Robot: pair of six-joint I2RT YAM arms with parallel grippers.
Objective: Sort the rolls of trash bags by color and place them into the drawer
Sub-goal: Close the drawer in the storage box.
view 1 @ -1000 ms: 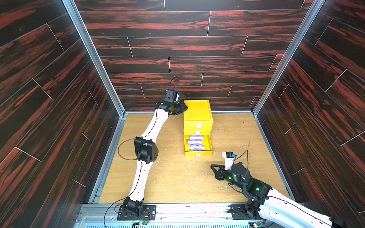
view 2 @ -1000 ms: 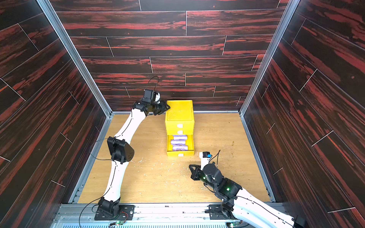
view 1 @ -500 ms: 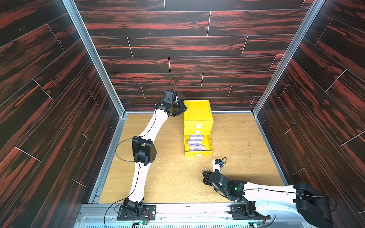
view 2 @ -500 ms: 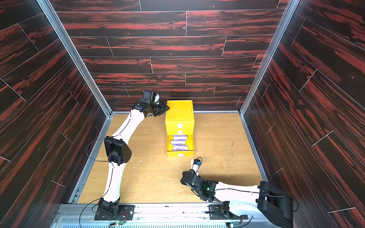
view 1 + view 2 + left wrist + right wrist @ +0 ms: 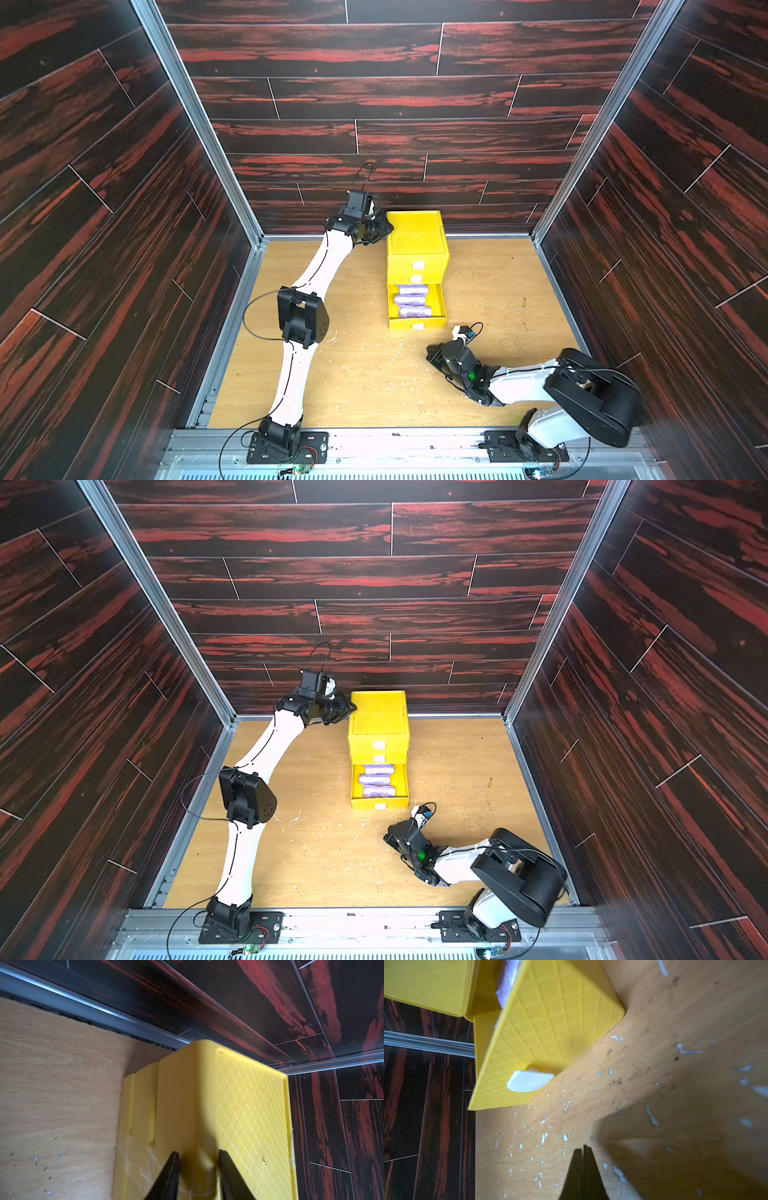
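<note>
While right tool (image 5: 583, 1148) shifts, drawer (image 5: 417, 322) stays open.

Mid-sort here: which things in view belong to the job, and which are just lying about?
Job: yellow drawer cabinet; its open bottom drawer; three visible purple rolls inside; left gripper clamping the cabinet's rear corner; right gripper, shut and empty.

Lying about: white flecks on the table; clear tape at the cabinet's base.

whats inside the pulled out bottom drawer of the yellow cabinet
Three lilac rolls lie side by side in the bottom drawer. Its rear part sits under the cabinet, so anything further back is hidden. The two upper drawers are shut, contents unseen.
</note>
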